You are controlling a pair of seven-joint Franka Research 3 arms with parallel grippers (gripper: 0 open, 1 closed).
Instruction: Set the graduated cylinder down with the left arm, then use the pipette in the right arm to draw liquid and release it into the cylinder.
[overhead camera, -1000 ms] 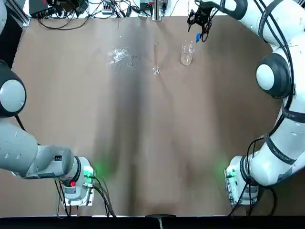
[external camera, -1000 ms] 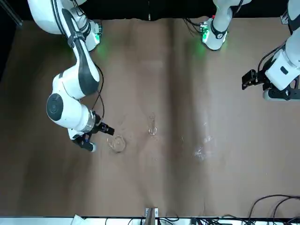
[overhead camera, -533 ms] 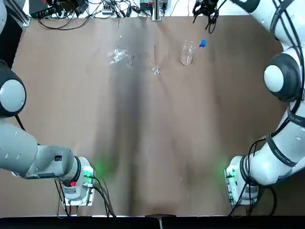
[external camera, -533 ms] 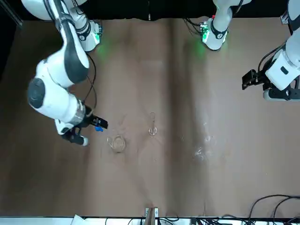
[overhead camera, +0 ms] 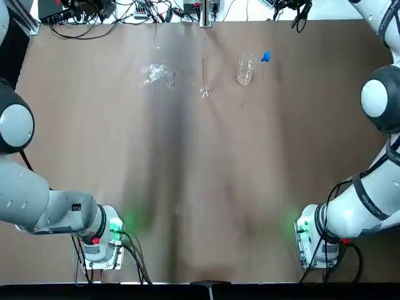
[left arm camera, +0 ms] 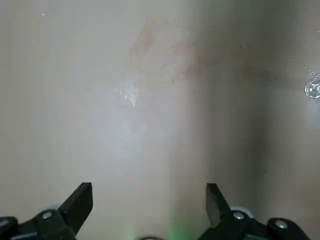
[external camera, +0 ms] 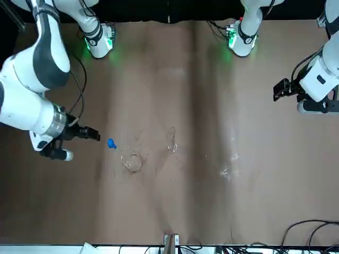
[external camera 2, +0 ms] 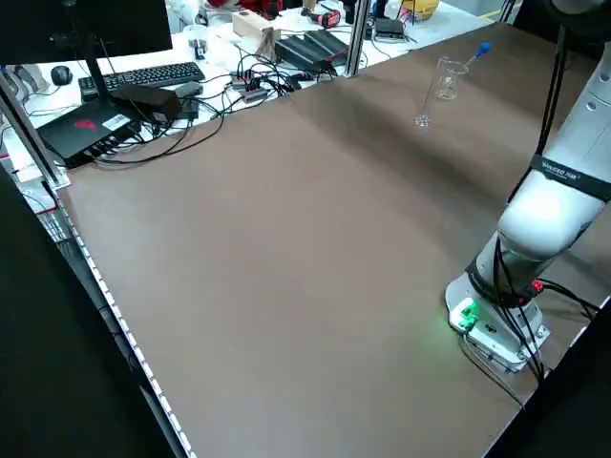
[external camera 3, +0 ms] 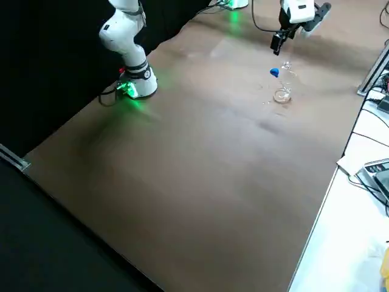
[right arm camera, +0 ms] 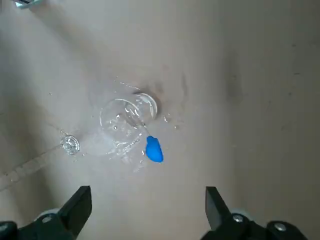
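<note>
The graduated cylinder [overhead camera: 204,78] stands upright on the brown table, free of both arms, also seen in the front view [external camera: 172,142]. Just to its right sits a short clear beaker [overhead camera: 245,70] [right arm camera: 122,117]. The pipette leans in that beaker, its blue bulb [overhead camera: 265,57] [external camera: 111,144] [external camera 2: 484,49] [right arm camera: 154,149] poking out past the rim. My right gripper [overhead camera: 294,9] [external camera: 94,135] [right arm camera: 148,197] is open and empty, off to the right of the beaker near the table's far edge. My left gripper [external camera: 278,91] [left arm camera: 149,197] hangs open and empty, well back on the left side.
A patch of glare lies left of the cylinder. Cables and electronics [overhead camera: 125,9] crowd the strip beyond the far edge. Both arm bases [overhead camera: 103,240] [overhead camera: 315,240] stand at the near edge.
The right gripper let go of the pipette, which now rests in the beaker. The gripper then drew away to the right along the far edge. The left arm stayed put.
</note>
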